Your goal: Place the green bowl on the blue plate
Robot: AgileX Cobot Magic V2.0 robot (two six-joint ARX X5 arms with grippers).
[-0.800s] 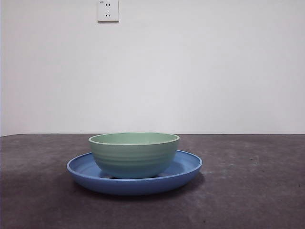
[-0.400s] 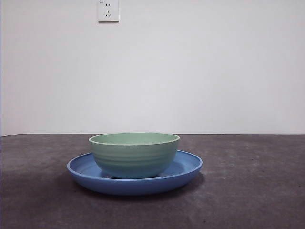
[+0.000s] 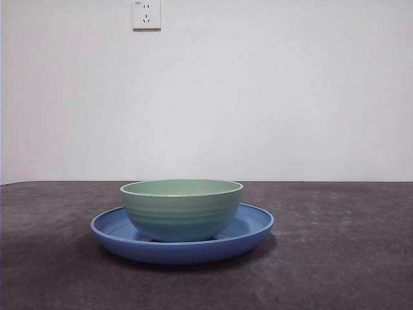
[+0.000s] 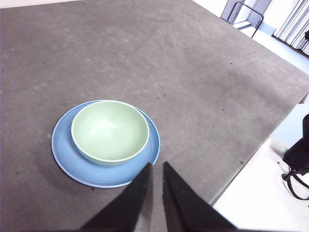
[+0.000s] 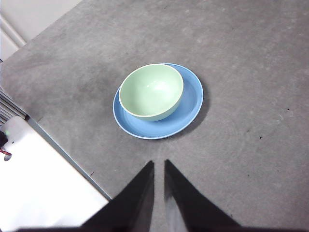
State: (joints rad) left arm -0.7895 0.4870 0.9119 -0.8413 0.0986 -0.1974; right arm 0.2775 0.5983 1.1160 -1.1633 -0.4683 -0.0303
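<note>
The green bowl [image 3: 181,210] stands upright and empty on the blue plate [image 3: 255,227], at the plate's middle in the front view. Both wrist views look down on the pair from well above: the green bowl [image 4: 110,131] on the blue plate [image 4: 65,154], and the green bowl [image 5: 151,92] on the blue plate [image 5: 193,101]. My left gripper [image 4: 157,167] is shut, high above the table and apart from the dishes. My right gripper [image 5: 159,164] is shut too, also raised and clear of them. Neither gripper appears in the front view.
The dishes rest on a dark grey table [image 3: 335,258] before a white wall with a socket [image 3: 146,14]. The table edge [image 4: 251,157] and floor show in the left wrist view; a table edge [image 5: 58,150] shows in the right wrist view.
</note>
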